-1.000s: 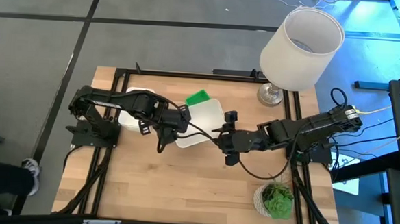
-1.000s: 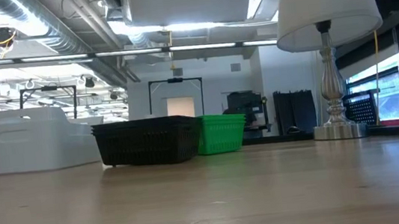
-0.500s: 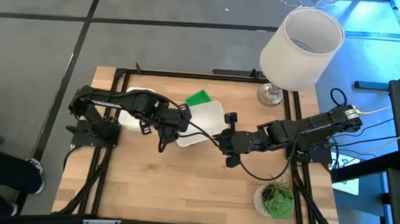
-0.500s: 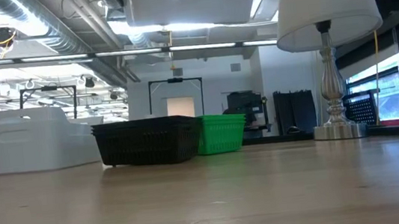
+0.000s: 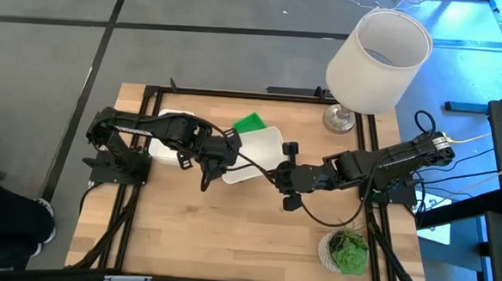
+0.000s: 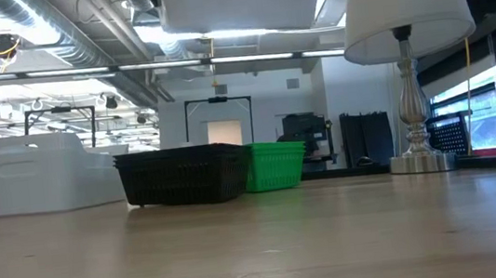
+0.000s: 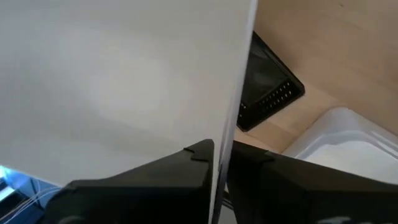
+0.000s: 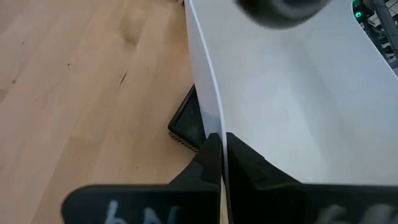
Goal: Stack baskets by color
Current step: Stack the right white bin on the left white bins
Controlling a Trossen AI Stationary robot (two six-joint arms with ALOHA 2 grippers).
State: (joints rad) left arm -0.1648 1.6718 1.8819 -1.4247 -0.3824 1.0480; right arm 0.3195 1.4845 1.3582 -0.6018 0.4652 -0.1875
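Note:
A white basket [image 5: 259, 145] hangs in the air above the table's middle; its pale underside [image 6: 237, 0] fills the top of the low view. My left gripper [image 5: 226, 159] is shut on its left end and my right gripper [image 5: 275, 170] on its right end. Under it a black mesh basket [image 6: 185, 174] stands on the table on its base, hidden from above. A green basket [image 5: 248, 123] stands just behind the black one, and shows beside it as the green basket [image 6: 277, 164] in the low view. Another white basket [image 5: 172, 132] rests farther left. My left gripper [image 7: 219, 163] pinches the white basket's thin wall [image 7: 233, 118] at its left end, one finger on each face, slanting steeply down from the left. The basket is lifted clear. My right gripper [image 8: 222, 155] pinches the wall's rim [image 8: 211, 115] at the right end, one finger inside the hollow [image 8: 280, 93] and one outside. It slants down from the table's right, and the basket hangs clear over the black basket.
A table lamp with a big white shade [image 5: 378, 61] stands on its metal base [image 5: 338, 119] at the far right corner. A small potted plant [image 5: 346, 251] sits near the right front edge. Bare wood [image 5: 212, 233] lies across the near half of the table.
My right gripper has shut on the white basket's right wall. The basket stays held in the air where it was, and both arms have kept their places.

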